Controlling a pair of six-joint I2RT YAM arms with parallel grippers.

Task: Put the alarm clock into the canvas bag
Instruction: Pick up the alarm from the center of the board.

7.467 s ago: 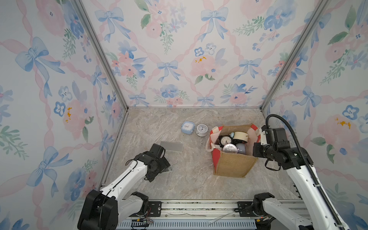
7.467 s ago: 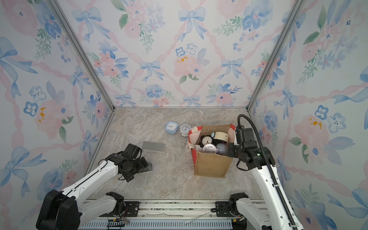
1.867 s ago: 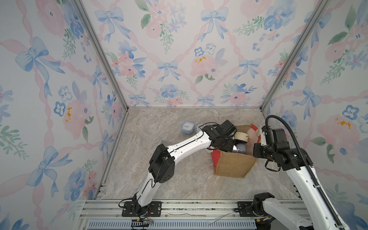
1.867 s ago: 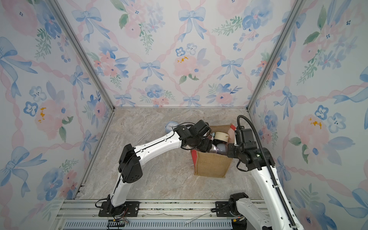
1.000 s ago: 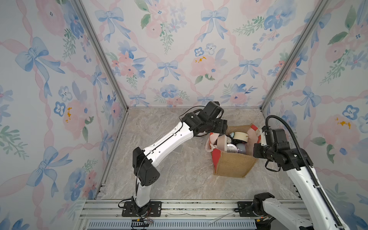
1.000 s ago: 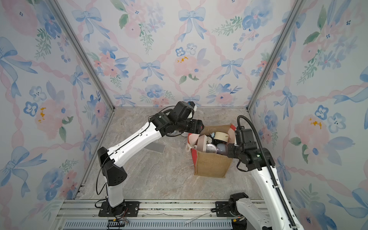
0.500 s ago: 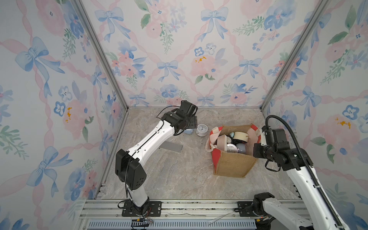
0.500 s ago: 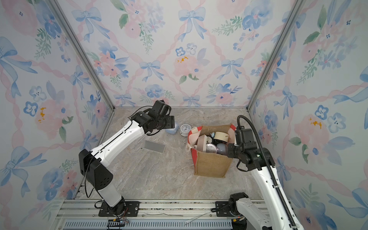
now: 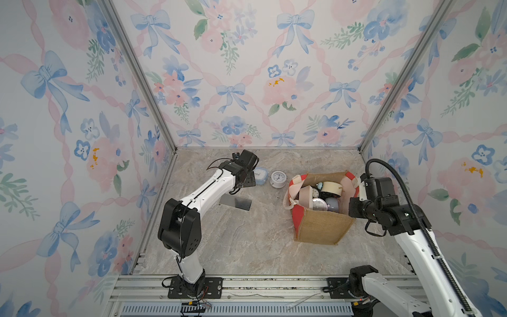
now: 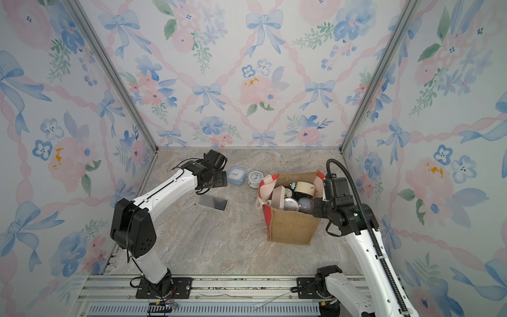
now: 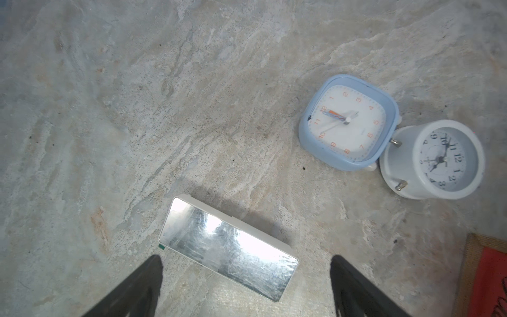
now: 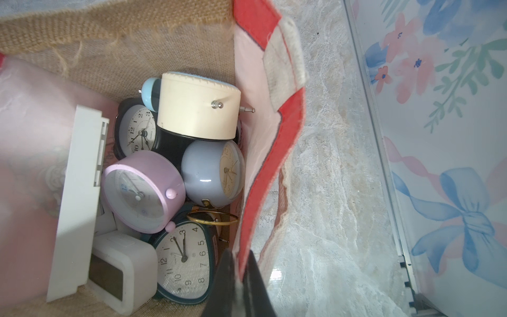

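1. The mirror-faced alarm clock (image 9: 236,202) lies flat on the marble table (image 9: 247,247), well to the left of the canvas bag (image 9: 321,227). Its reflective face is up and its long axis runs across the table, slightly skewed. Glare washes out the face, so no digits can be read.
2. Farther back, the blue alarm clock (image 11: 347,123) and the white round alarm clock (image 11: 436,160) sit just beside each other, dials turned upward. I cannot tell whether they touch. In a top view the left wrist covers part of the blue one.
3. The canvas bag stands upright, mouth open. It is packed with clocks: a cream round clock (image 12: 197,109) on top, then a pink clock (image 12: 140,192), a grey-blue clock (image 12: 208,173) and a dark-rimmed clock (image 12: 183,260). Those lower down are buried. The left wrist view cuts off all but one corner of the bag.
4. The left gripper (image 11: 245,259) hangs over the mirror-faced clock with its fingers spread wide and nothing between them. Only the fingertips show. The arm has a raised elbow and its forearm stretches toward the back wall.
5. The right gripper (image 12: 238,260) has its fingers pressed together on the top edge of the bag's red side panel. Its arm rises from the front rail and bends left toward the bag.
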